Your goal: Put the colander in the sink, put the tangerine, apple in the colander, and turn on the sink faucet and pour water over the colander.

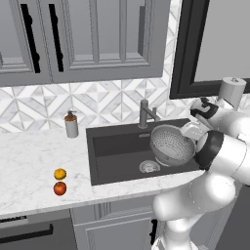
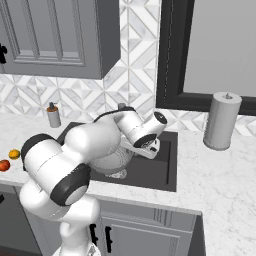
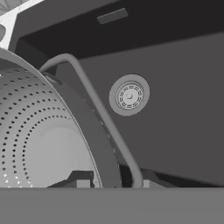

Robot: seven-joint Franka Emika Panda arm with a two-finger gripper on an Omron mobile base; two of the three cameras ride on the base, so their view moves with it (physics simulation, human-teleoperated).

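Gripper (image 3: pixel 109 183) apparently gripping colander (image 1: pixel 172 143) over sink (image 1: pixel 119 146)

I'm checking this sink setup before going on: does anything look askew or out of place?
The colander is tipped somewhat over the sink, its bowl still facing mostly upward, with the gripper shut on its rim. The tangerine and apple sit on the counter, apparently undisturbed.

Even, flat rendered light, soft shadows, slightly pixelated, no glare.
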